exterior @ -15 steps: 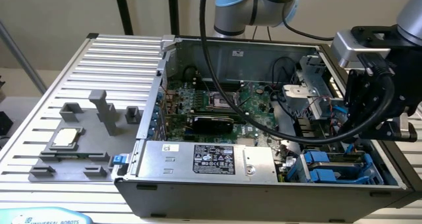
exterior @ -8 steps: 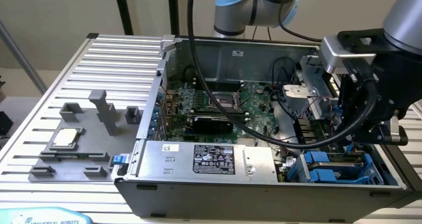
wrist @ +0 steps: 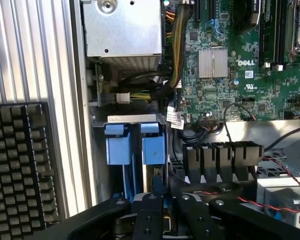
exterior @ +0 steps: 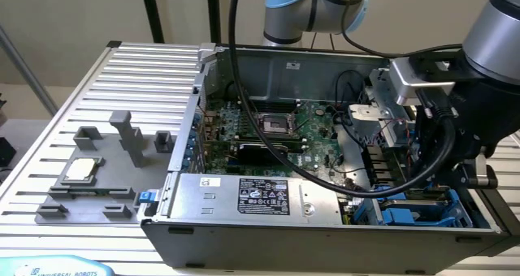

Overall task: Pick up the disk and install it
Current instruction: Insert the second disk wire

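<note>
Exterior view: the arm's gripper (exterior: 442, 184) is deep in the case's (exterior: 325, 239) drive-bay corner, over the blue carriers, so I'd say we're at the install step. Seating calls for a straight push along the bay rails.

Wrist view: the fingers (wrist: 149, 212) are nearly closed, pinching the disk (wrist: 151, 155) by its edge, inside the bay (wrist: 135, 120) next to a 2nd blue carrier (wrist: 117, 147).

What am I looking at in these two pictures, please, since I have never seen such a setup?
A robot arm is working inside an open computer case on a slatted metal table. One picture comes from a camera off the arm; the other from a camera on the arm's wrist, looking past its black gripper. On the table, beside the case, lies a grey fixture with a small chip. The gripper seems shut on the disk, edge-on among blue carriers.
</note>
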Robot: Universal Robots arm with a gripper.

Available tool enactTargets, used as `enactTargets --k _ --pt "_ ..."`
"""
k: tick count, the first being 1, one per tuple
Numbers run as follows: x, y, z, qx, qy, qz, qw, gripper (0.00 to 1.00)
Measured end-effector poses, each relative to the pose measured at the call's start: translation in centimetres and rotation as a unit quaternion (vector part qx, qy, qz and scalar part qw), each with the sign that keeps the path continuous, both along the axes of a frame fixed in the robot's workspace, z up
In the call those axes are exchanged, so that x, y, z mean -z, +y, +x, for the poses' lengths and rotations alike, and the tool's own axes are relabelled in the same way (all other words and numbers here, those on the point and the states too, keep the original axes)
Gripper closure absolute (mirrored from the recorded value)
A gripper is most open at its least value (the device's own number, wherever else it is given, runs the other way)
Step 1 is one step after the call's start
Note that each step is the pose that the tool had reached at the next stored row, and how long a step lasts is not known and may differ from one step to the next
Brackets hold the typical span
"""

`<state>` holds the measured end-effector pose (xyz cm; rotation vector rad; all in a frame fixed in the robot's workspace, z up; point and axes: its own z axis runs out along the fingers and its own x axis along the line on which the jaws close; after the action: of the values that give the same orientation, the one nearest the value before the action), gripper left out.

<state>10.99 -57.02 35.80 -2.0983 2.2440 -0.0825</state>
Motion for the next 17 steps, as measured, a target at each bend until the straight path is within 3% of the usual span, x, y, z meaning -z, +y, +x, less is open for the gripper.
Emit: enactTargets --k 5,10,17 --pt "0.6 -0.07 0.0 -0.004 -0.0062 0.0 1.0 0.84" --pt "0.92 -0.11 0.0 -0.007 -0.0155 -0.0001 0.9999 0.84" --pt "1.24 -0.14 -0.1 -0.007 -0.019 0.0 0.9998 0.84"
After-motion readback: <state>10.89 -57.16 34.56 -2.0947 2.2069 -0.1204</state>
